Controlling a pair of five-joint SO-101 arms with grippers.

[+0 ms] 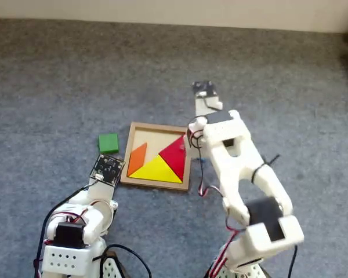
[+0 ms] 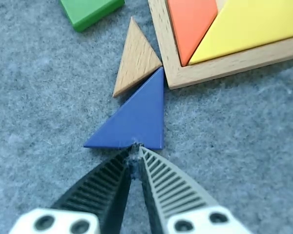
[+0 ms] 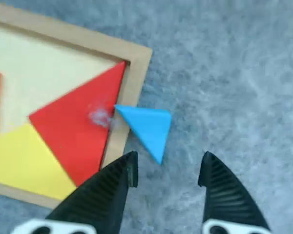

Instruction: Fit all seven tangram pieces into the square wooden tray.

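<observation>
Three pieces lie in the tray (image 1: 156,125): orange (image 1: 137,157), yellow (image 1: 156,169), red (image 1: 175,153). Left gripper (image 2: 136,148) is closed, tips touching the blue triangle (image 2: 136,119) at the tray's near left corner; a wood triangle (image 2: 136,58) touches it, with the green square (image 1: 108,142) farther off. Right gripper (image 3: 168,158) gapes wide over the cyan triangle (image 3: 149,124), whose tip overlaps the right rim, partly covered by that arm in the high view
</observation>
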